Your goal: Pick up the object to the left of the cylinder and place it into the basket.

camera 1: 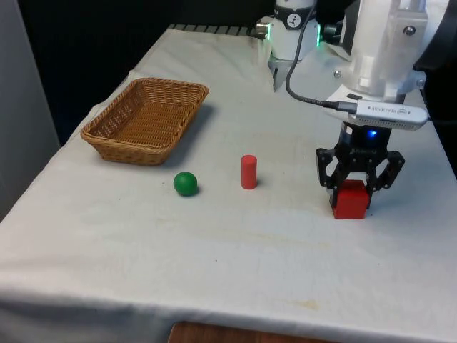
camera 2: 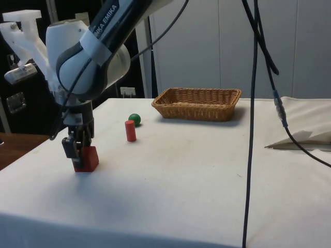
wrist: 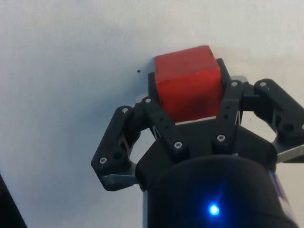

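Red cube (camera 1: 350, 199) sits on the white tablecloth (camera 1: 235, 243), with the black gripper (camera 1: 359, 187) lowered over it and its fingers closed against the cube's two sides. The cube appears to rest on the cloth, not lifted. In the wrist view the fingers (wrist: 223, 103) press the cube's faces.

A red cylinder (camera 1: 248, 172) stands upright near the table's middle. In the front view, a green ball (camera 1: 186, 184) lies at the cylinder's left, near it but not touching, and the cube lies well apart on the cylinder's right. A wicker basket (camera 1: 107, 133) sits further towards the front view's left, beyond the ball, and holds nothing.

Judged from this, the task has barely begun: nothing is in the basket. From the front view the object left of the cylinder is the ball, which is untouched, while the gripper holds the cube. Whatever is picked must be lifted, carried across to the basket and released inside.
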`<action>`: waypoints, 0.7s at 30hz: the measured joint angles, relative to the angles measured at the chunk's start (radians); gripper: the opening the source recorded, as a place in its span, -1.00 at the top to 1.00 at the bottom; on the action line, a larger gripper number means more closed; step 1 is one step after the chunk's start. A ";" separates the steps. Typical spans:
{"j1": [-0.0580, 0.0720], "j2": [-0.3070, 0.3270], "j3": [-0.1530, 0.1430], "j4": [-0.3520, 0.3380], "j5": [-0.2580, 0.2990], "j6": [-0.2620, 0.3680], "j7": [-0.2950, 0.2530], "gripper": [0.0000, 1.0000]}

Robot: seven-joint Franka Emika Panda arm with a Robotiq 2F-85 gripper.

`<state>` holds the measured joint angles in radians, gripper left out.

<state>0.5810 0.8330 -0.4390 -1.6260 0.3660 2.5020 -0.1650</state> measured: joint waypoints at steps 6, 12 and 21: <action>0.000 -0.001 -0.001 0.000 0.000 0.000 0.000 0.94; 0.001 -0.032 -0.008 -0.004 -0.005 -0.014 0.000 0.94; 0.001 -0.106 -0.020 -0.044 -0.027 -0.037 -0.004 0.94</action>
<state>0.5820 0.7270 -0.4590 -1.6700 0.3390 2.4650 -0.1690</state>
